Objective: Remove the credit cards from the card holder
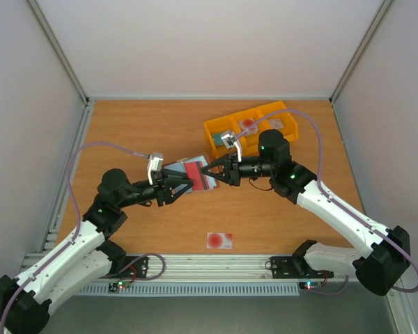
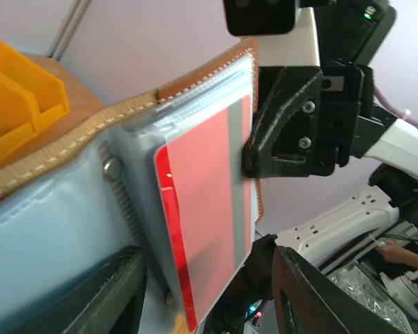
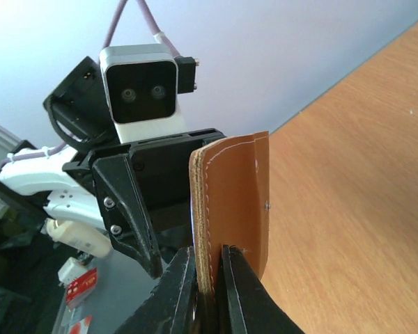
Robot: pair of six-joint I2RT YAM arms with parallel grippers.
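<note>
The brown leather card holder hangs open in the air between my two grippers. Its grey-blue lining fills the left wrist view. A red credit card with a grey stripe sticks partly out of a clear pocket; it also shows in the top view. My left gripper is open, one finger on each side of the card's lower end. My right gripper is shut on the holder's brown edge. A pale card with a red spot lies on the table near the front.
A yellow three-part bin stands at the back right behind my right arm, with a pale red-spotted card in it. Grey walls close the table on the left, back and right.
</note>
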